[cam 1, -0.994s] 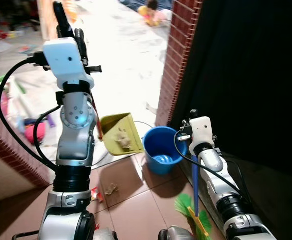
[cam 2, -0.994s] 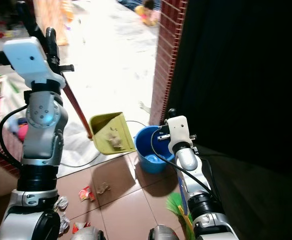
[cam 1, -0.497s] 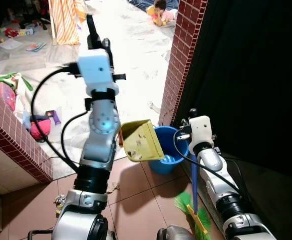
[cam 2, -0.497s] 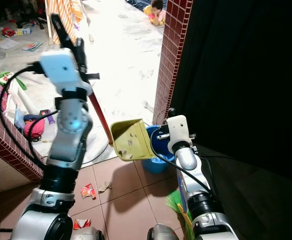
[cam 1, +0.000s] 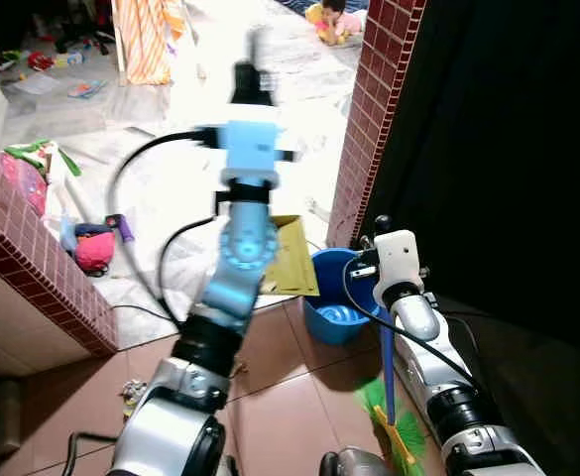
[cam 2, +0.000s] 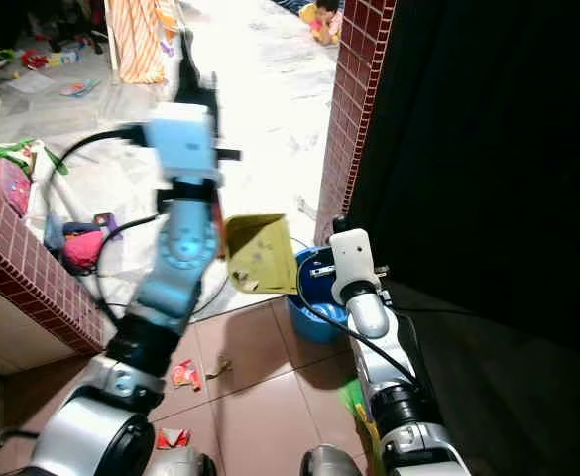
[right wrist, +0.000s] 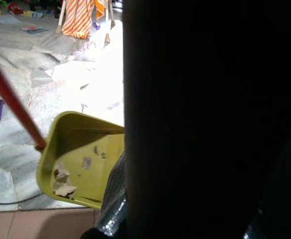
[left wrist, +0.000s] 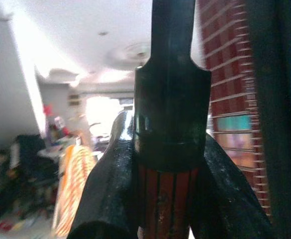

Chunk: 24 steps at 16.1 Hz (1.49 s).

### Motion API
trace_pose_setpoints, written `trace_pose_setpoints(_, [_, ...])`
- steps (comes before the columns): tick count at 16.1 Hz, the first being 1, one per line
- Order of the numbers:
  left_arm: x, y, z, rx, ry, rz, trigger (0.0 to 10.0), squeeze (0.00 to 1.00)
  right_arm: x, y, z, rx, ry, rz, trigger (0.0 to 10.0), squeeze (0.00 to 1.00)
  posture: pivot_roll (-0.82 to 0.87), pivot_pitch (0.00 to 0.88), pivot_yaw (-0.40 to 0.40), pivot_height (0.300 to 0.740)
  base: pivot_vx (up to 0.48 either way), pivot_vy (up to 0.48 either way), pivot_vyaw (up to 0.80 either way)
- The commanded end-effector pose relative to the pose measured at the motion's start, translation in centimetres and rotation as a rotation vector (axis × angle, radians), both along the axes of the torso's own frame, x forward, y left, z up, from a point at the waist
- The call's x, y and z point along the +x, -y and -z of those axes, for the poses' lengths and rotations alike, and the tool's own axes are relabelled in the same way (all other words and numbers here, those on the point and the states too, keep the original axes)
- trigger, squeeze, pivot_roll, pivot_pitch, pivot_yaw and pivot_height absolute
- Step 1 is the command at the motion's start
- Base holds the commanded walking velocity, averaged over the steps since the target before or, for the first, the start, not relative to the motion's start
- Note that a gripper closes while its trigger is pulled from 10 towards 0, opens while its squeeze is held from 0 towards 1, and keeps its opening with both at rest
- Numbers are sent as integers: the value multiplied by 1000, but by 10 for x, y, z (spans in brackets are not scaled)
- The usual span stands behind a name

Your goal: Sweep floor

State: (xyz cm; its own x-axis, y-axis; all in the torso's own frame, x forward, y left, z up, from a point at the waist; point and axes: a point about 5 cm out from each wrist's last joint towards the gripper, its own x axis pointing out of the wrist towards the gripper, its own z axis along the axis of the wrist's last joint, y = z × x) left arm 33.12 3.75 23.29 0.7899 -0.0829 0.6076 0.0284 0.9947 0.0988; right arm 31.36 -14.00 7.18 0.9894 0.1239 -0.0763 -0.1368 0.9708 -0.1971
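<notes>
My left gripper (left wrist: pixel 167 199) is shut on the red and black handle (left wrist: pixel 167 164) of a yellow dustpan (cam 1: pixel 291 260). The left arm is raised and blurred. The dustpan hangs tilted against the left rim of a blue bucket (cam 1: pixel 337 309), with paper scraps (right wrist: pixel 62 182) lying in it. My right gripper (cam 1: pixel 383 228) stands beside the bucket, shut on the blue handle (cam 1: pixel 386 369) of a broom. The broom's green and yellow bristles (cam 1: pixel 395 436) rest on the brown tiles. In the right wrist view a dark shaft hides most of the scene.
A red brick pillar (cam 1: pixel 367 119) rises behind the bucket, with darkness to its right. A low brick wall (cam 1: pixel 32 260) runs along the left. Wrappers (cam 2: pixel 183 375) lie on the tiles. Toys, a striped cloth (cam 1: pixel 146 40), cables and a person (cam 1: pixel 335 16) lie on the far floor.
My left arm has swung to the right, keeping the dustpan at the left rim of the bucket. The view has shifted too. The right arm and broom have stayed put.
</notes>
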Motion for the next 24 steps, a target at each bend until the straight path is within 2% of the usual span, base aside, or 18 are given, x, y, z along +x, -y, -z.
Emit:
trace_pose_setpoints(1, [-3, 10, -14, 17, 77, 41, 10000, 0, 2, -3, -9, 21, 47, 7, 10000, 0, -74, 0, 65, 740, 0, 0, 0])
trace_pose_setpoints(2, [-7, 26, -14, 33, 93, 110, 10000, 0, 0, -3, -8, 27, 49, 19, 10000, 0, -78, 0, 77, 740, 0, 0, 0])
trace_pose_setpoints(4, [-10, 36, -14, 43, 99, 171, 10000, 0, -1, -3, -7, 28, 50, 25, 10000, 0, -80, 0, 86, 740, 0, 0, 0])
trace_pose_setpoints(6, [-21, 54, -9, 90, 116, 313, 10000, 0, -1, -2, -7, 30, 52, 34, 10000, 0, -80, 0, 93, 740, 0, 0, 0])
trace_pose_setpoints(7, [-23, 58, -7, 104, 118, 341, 10000, 0, 0, -2, -8, 30, 53, 36, 10000, 0, -78, 0, 94, 740, 0, 0, 0])
trace_pose_setpoints(9, [-34, 74, 0, 171, 126, 519, 10000, 0, 1, -2, -9, 30, 59, 40, 10000, 0, -77, 0, 97, 740, 0, 0, 0])
trace_pose_setpoints(10, [-46, 83, 6, 235, 146, 666, 10000, 0, 2, -3, -10, 31, 62, 41, 10000, 0, -74, 0, 96, 740, 0, 0, 0])
trace_pose_setpoints(11, [-51, 86, 10, 260, 139, 727, 10000, 0, 3, -4, -9, 30, 62, 40, 10000, 0, -74, 0, 96, 740, 0, 0, 0])
trace_pose_setpoints(12, [-59, 92, 20, 335, 134, 831, 10000, 0, 3, -4, -9, 28, 62, 37, 10000, 0, -75, 0, 94, 740, 0, 0, 0])
trace_pose_setpoints(13, [-61, 94, 23, 355, 128, 861, 10000, 0, 3, -5, -9, 24, 63, 33, 10000, 0, -76, 0, 92, 740, 0, 0, 0])
trace_pose_setpoints(16, [-59, 93, 20, 391, 161, 861, 10000, 0, 3, -4, -8, 18, 66, 30, 10000, 0, -77, 0, 89, 740, 0, 0, 0])
trace_pose_setpoints(18, [-54, 89, 9, 392, 207, 825, 10000, 0, 4, -4, -9, 11, 72, 25, 10000, 0, -78, 0, 85, 740, 0, 0, 0])
trace_pose_setpoints(19, [-51, 84, -7, 411, 277, 793, 10000, 0, 5, -6, -11, -12, 92, 7, 10000, 0, -78, 0, 82, 740, 0, 0, 0])
trace_pose_setpoints(20, [-49, 82, -11, 403, 283, 781, 10000, 0, 5, -6, -12, -15, 94, 4, 10000, 0, -79, 0, 82, 740, 0, 0, 0])
trace_pose_setpoints(21, [-35, 68, -33, 317, 292, 666, 10000, 0, 5, -6, -11, -11, 93, 4, 10000, 0, -79, 0, 80, 740, 0, 0, 0])
trace_pose_setpoints(23, [-19, 43, -62, 213, 320, 523, 10000, 0, 5, -6, -10, -11, 90, 2, 10000, 0, -75, 0, 68, 740, 0, 0, 0])
trace_pose_setpoints(24, [-10, 20, -80, 163, 339, 415, 10000, 0, 4, -6, -10, -14, 85, -7, 10000, 0, -69, 0, 58, 740, 0, 0, 0])
